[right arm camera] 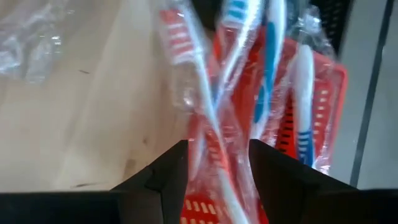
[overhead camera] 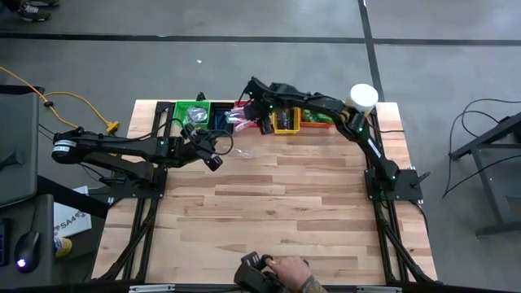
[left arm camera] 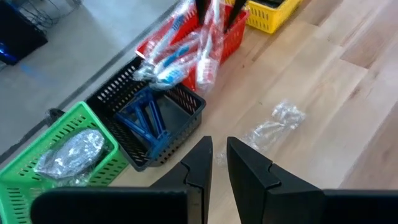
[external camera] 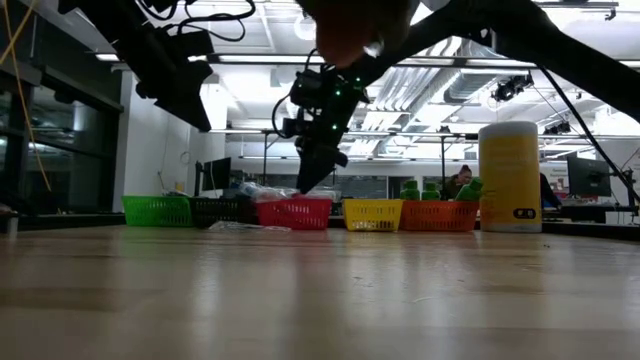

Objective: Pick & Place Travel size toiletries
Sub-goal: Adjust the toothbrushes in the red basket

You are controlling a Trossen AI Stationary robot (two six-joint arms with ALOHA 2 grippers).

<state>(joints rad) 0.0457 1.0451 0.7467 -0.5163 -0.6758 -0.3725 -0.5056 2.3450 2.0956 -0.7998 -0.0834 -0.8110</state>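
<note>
- Five bins sit in a row at the far edge of the tabletop (overhead camera: 277, 203) in the high view: green bin (overhead camera: 193, 112), black bin (overhead camera: 220, 119), red bin (overhead camera: 242, 116), yellow bin (overhead camera: 286, 121), orange bin (overhead camera: 316, 120); pale-yellow cylinder (overhead camera: 363, 96) at the far right corner.
- Same view: right gripper (overhead camera: 254, 91) reaches over the red bin; left gripper (overhead camera: 213, 163) hovers over bare wood near the black bin; a person's hand (overhead camera: 285, 270) at the near edge.
- Low view: right gripper (external camera: 305, 185) hangs just above the red bin (external camera: 294, 212), fingers pointing down; green bottles (external camera: 425, 190) stand in the orange bin (external camera: 438, 215); clear wrapper (external camera: 240, 227) lies on the wood in front of the black bin (external camera: 218, 210).
- Left wrist view: left gripper (left arm camera: 219, 155) nearly closed, thin gap between fingers, holds nothing; wrapped toothbrushes (left arm camera: 180, 53) piled in the red bin (left arm camera: 227, 34), spilling over its edge; blue razors (left arm camera: 146, 121) in the black bin (left arm camera: 180, 115); crinkled foil-like pieces (left arm camera: 71, 152) in the green bin (left arm camera: 37, 180).
- Right wrist view: right gripper (right arm camera: 217, 162) half open, a wrapped toothbrush (right arm camera: 199, 112) runs between the fingers; cannot tell if it is gripped; more toothbrushes over the red bin (right arm camera: 323, 112).
</note>
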